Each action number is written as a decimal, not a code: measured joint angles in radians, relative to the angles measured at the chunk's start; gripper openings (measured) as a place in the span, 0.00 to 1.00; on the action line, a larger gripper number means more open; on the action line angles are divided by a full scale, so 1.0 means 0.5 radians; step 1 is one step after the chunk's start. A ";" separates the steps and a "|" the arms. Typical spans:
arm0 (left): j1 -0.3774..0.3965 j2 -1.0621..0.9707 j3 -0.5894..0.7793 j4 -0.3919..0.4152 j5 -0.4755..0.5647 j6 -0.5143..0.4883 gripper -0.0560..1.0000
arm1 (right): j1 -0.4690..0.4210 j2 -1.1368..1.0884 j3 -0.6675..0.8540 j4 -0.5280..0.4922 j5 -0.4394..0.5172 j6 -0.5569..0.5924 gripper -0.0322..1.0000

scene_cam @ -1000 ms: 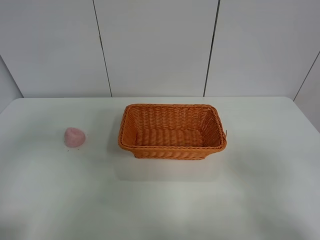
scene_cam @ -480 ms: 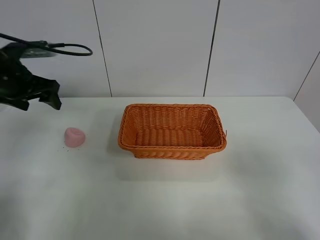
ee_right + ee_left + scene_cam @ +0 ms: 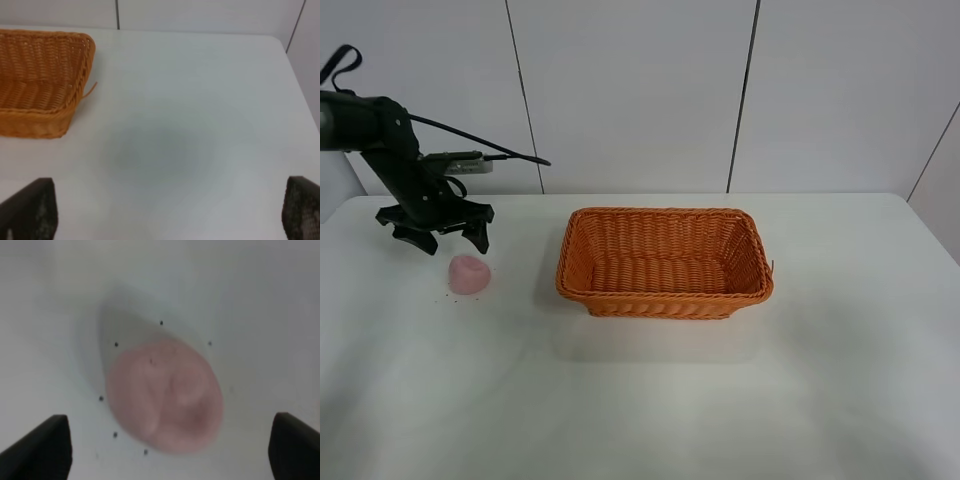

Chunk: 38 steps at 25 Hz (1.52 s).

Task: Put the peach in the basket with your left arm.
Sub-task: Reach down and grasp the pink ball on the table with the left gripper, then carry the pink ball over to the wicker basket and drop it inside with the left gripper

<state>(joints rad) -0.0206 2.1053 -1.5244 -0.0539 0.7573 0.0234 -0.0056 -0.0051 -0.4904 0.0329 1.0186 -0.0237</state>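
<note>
The pale pink peach (image 3: 469,274) lies on the white table at the left; in the left wrist view it (image 3: 165,395) fills the middle, blurred. My left gripper (image 3: 442,238) hangs open just above and behind the peach, fingertips (image 3: 42,450) spread wide on either side, not touching it. The orange wicker basket (image 3: 665,299) stands empty at the table's middle; its corner (image 3: 75,55) shows in the right wrist view. My right gripper (image 3: 165,215) is open over bare table to the right of the basket; only its fingertips (image 3: 32,210) show.
The white table (image 3: 650,400) ends at a grey panelled wall (image 3: 630,90) behind. A black cable (image 3: 480,135) trails from the left arm. Small dark specks (image 3: 116,344) lie around the peach.
The left arm has come in from the far left and dropped down over the peach. The peach and basket have not moved.
</note>
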 joint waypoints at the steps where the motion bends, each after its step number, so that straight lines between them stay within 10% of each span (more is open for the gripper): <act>1: 0.000 0.040 -0.005 0.000 0.001 0.000 0.83 | 0.000 0.000 0.000 0.000 0.000 0.000 0.70; 13: 0.000 0.215 -0.005 0.039 -0.045 0.000 0.79 | 0.000 0.000 0.000 0.000 0.000 0.000 0.70; 22: 0.000 0.215 -0.096 0.044 0.060 0.000 0.13 | 0.000 0.000 0.000 0.000 0.000 0.000 0.70; 38: -0.218 -0.155 -0.687 0.056 0.752 -0.047 0.10 | 0.000 0.000 0.000 0.000 0.000 0.000 0.70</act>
<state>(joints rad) -0.1294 2.0277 -1.8681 -0.0256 1.1335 0.0000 -0.0056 -0.0051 -0.4904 0.0329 1.0186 -0.0237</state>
